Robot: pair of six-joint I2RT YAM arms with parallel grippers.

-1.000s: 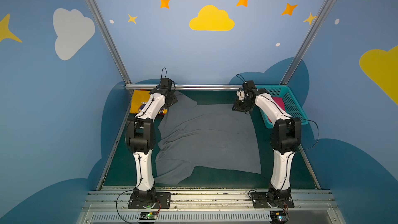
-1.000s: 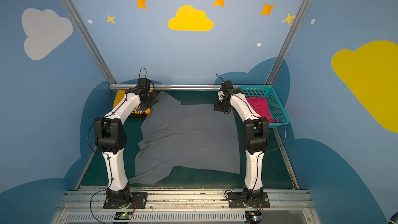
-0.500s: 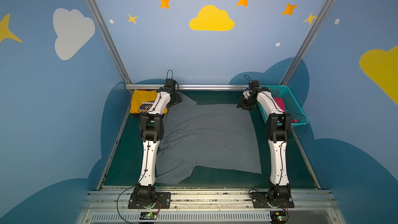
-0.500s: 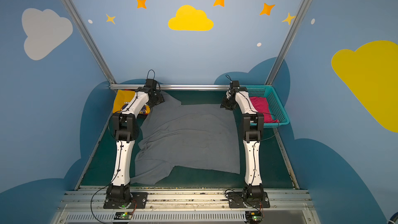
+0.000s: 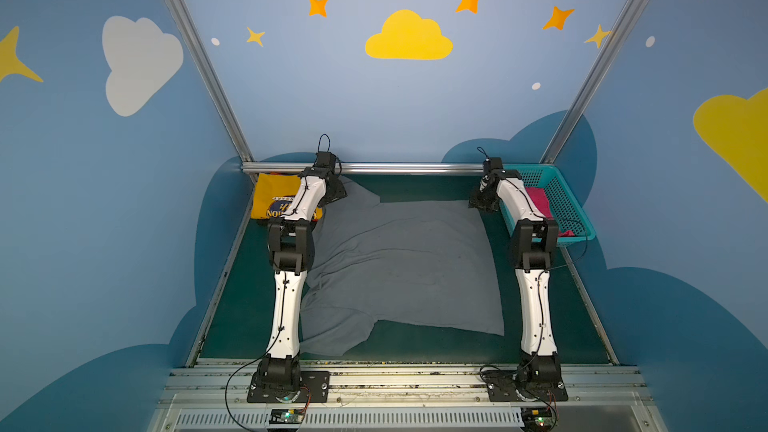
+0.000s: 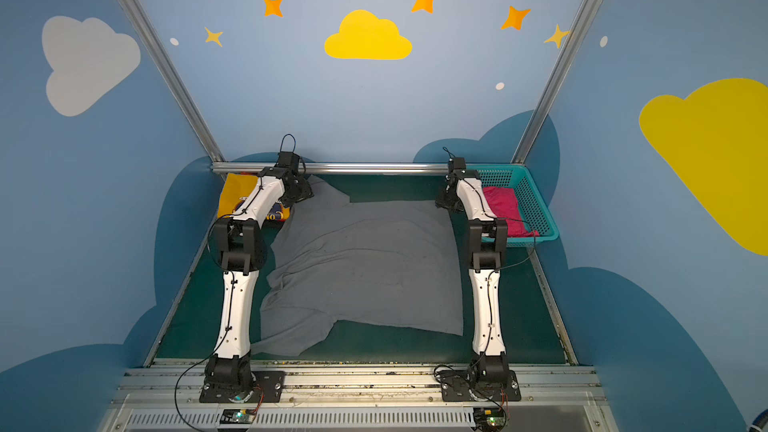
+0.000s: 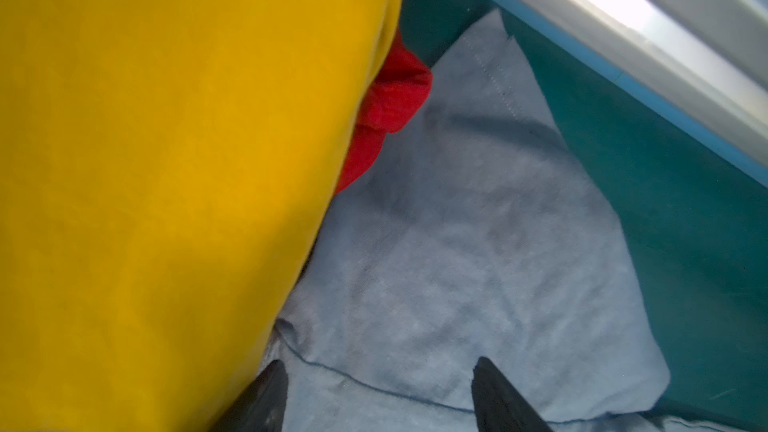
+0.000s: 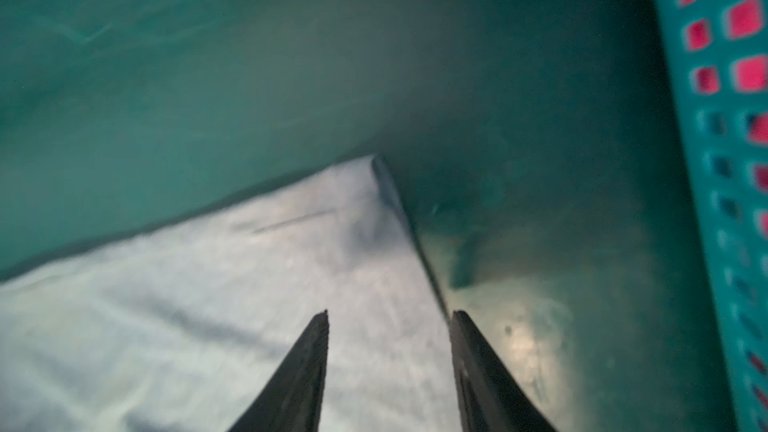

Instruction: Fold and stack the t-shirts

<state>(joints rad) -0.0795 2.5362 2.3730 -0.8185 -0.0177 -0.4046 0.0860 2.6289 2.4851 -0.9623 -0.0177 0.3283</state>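
Wrist views show left claw (image 7: 379,363) and right claw (image 8: 390,313) parted, empty, over grey tee (image 5: 399,268) lying lengthwise left-to-right.

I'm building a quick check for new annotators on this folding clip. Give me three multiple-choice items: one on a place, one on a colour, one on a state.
1. Where is the pink t-shirt?
A. in the teal basket
B. on the yellow t-shirt
C. draped over the metal rail

2. What colour is the spread-out t-shirt in the middle?
A. yellow
B. grey
C. pink

3. How is the right pincer?
A. shut on cloth
B. open, holding nothing
C. shut on the basket's rim

Answers:
1. A: both top views show pink cloth inside the mesh walls.
2. B: grey cloth covers the middle in both top views.
3. B: the right wrist view shows its fingers apart above the cloth's edge.
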